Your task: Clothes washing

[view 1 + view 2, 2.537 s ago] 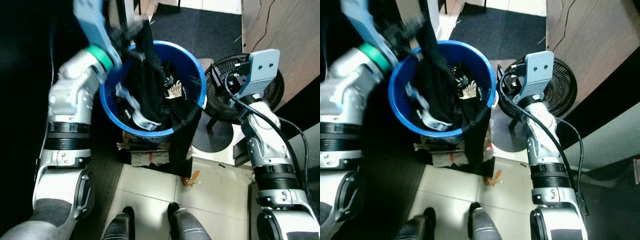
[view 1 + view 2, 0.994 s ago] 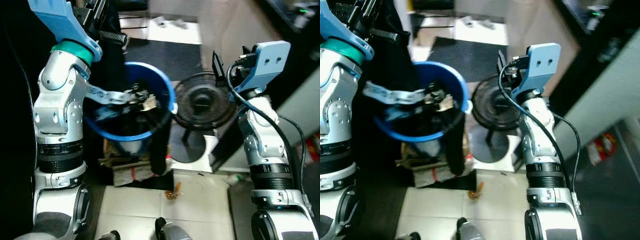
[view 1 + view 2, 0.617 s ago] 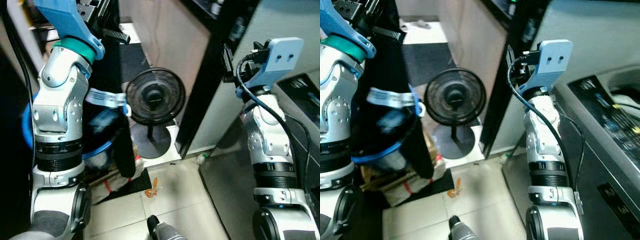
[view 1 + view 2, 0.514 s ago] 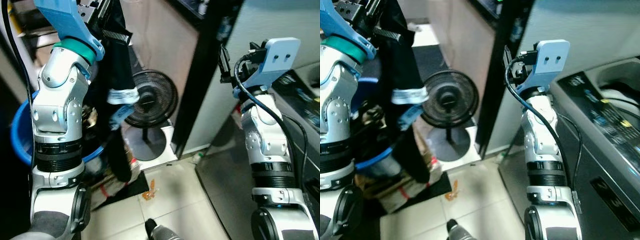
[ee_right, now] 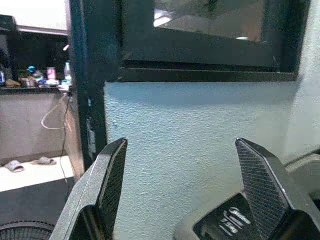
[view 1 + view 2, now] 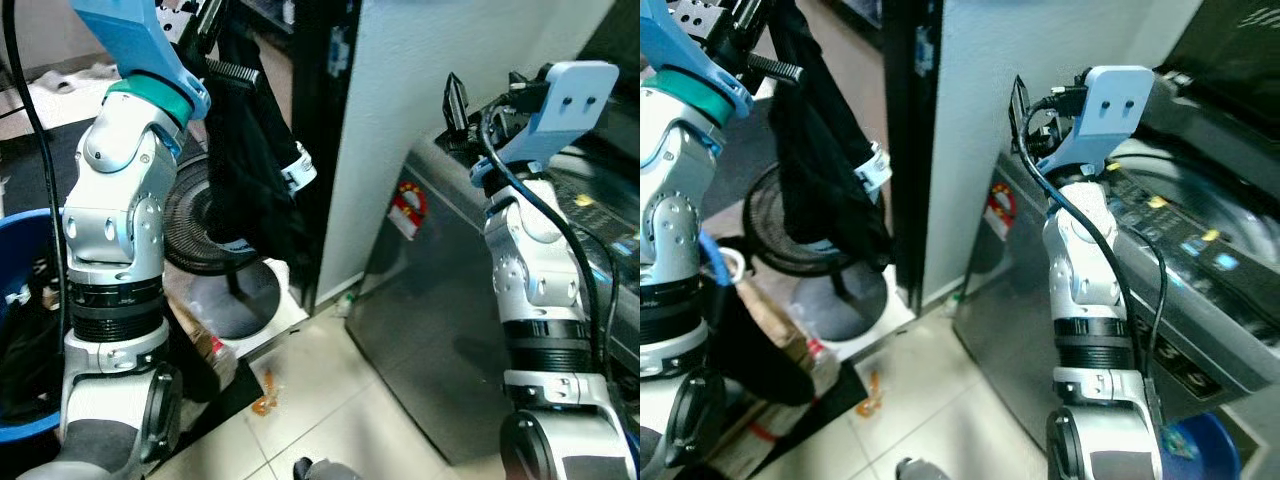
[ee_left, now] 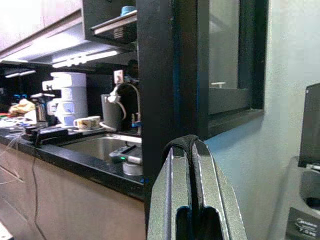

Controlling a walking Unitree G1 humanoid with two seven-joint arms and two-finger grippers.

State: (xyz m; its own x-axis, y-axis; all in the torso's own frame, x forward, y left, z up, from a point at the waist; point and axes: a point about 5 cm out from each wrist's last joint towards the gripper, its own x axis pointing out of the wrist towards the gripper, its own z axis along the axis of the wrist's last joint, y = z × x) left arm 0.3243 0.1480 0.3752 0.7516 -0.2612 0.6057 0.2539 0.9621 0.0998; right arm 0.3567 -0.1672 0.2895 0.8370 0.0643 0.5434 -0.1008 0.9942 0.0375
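Observation:
A black garment [image 6: 252,170] with a white and blue band [image 6: 299,168] hangs from my left gripper [image 6: 218,32], raised high at the upper left. Its fingers [image 7: 172,170] are shut on a strip of the black fabric in the left wrist view. The cloth dangles clear of the floor in front of a fan. A grey washing machine [image 6: 432,300] stands to the right, its control panel [image 6: 1185,235] facing up. My right gripper [image 5: 181,144] is held up, open with nothing between its fingers, facing the pale wall above the machine's corner.
The blue laundry bucket [image 6: 20,300] with dark clothes sits at the far left edge. A black floor fan [image 6: 200,235] stands behind the hanging garment. A dark door frame [image 6: 330,140] and pale wall [image 6: 420,70] rise between fan and washer. A small blue container [image 6: 1202,450] is low right.
The view has swung right: the bucket slid to the left edge and the washing machine came into view. The garment, earlier trailing in the bucket, now hangs free from my left gripper.

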